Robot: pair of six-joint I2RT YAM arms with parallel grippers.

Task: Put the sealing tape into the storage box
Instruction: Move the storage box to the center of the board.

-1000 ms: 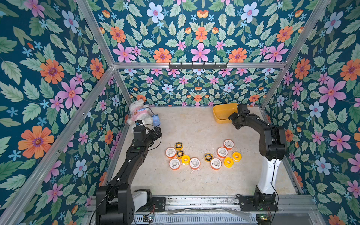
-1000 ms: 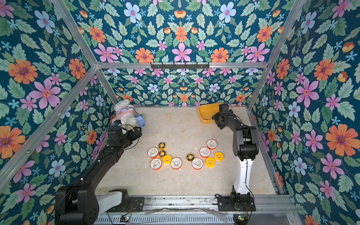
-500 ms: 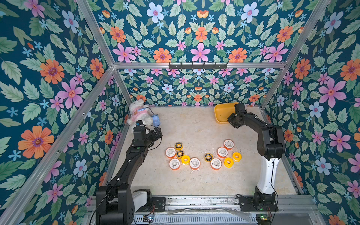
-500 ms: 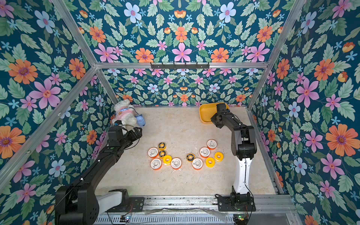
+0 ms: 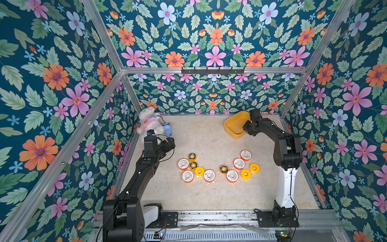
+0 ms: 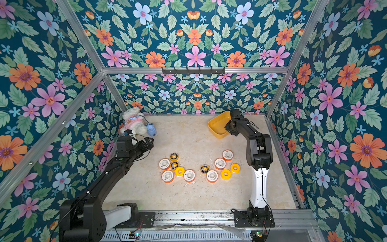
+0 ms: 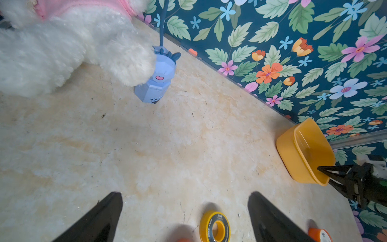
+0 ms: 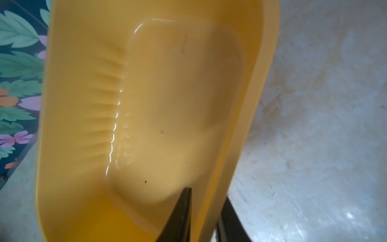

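Right gripper (image 5: 246, 128) pinches the one storage box (image 5: 232, 126), left gripper (image 7: 184, 194) gapes, twelve sealing tape spools (image 5: 209, 175) outside.

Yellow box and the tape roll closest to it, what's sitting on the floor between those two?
Nothing. In both top views, only bare floor lies between the yellow box and the nearest tape roll.

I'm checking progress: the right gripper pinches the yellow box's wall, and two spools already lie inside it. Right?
Not quite. The right gripper does pinch the storage box by its wall, but the box is empty, as the right wrist view shows. The sealing tape all lies outside it.
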